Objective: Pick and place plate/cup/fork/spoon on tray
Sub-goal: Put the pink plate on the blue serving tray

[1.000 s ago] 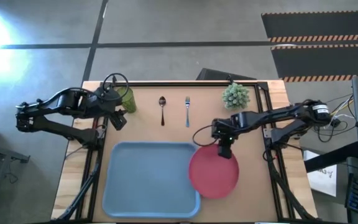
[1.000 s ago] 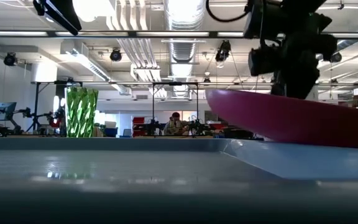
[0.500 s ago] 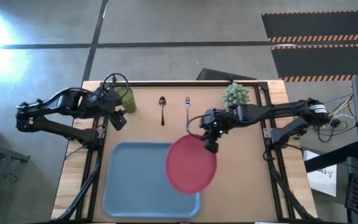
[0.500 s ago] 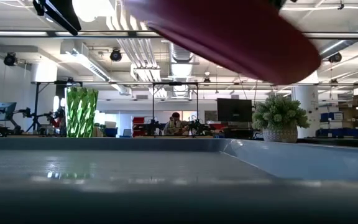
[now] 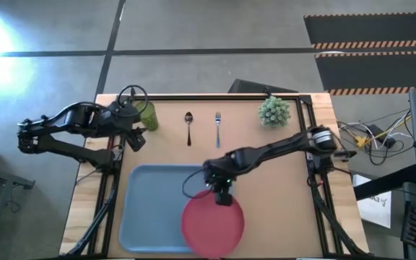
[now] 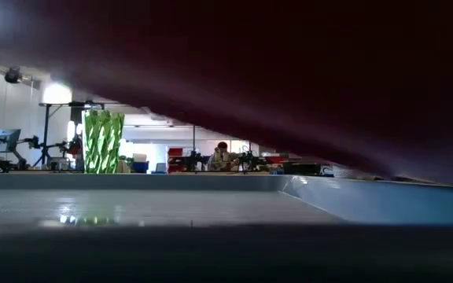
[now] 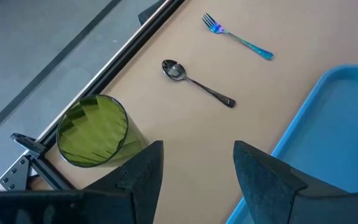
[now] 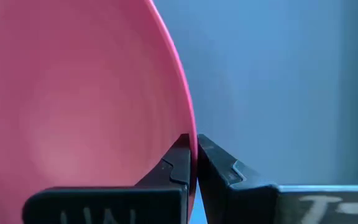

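Left gripper (image 5: pixel 137 136): jaws apart, empty, waiting just beside the cup (image 5: pixel 147 114) at the table's back left. Cup is ribbed translucent green plastic. Spoon (image 5: pixel 188 124) and fork (image 5: pixel 217 126): slim metal, lying parallel behind the tray (image 5: pixel 146 209). Tray: smooth light-blue plastic, raised rim, rounded corners. Right gripper (image 5: pixel 222 196): clamped on the plate (image 5: pixel 213 225) edge, holding the plate over the tray's right end. Plate is round, glossy pink-red. Judgement: level it, lower clear of the rim, then release.

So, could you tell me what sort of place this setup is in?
Probably a robotics lab or workshop: exposed ceiling ducts, a person at a cluttered workbench, and hazard-striped floor mats.
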Robot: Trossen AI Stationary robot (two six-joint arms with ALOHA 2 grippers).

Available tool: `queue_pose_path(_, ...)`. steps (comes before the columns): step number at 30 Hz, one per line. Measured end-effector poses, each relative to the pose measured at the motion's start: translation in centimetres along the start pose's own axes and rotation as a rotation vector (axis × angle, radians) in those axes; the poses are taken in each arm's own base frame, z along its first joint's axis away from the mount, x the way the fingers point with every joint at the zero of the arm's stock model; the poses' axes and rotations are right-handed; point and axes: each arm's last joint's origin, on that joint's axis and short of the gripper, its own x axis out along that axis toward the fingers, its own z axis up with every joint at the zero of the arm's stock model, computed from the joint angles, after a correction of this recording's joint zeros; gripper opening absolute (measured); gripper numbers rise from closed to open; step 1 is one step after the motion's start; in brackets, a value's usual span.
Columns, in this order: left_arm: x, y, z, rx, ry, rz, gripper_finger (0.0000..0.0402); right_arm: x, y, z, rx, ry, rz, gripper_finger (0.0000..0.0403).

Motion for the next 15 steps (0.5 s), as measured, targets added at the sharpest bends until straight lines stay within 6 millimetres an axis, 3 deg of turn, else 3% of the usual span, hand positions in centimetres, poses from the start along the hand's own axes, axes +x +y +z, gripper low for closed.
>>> queue_pose_path(9,-0.2,0.3,-0.3,-0.003,-0.005,-0.003,0.0178,2.2,-0.4,4.2,-0.102,-0.074,0.005,0.0008)
queue_pose_path(15,-0.3,0.4,-0.6,0.003,0.01,-0.003,0.0178,3.2,-1.4,5.6,-0.143,-0.06,-0.01,0.0008)
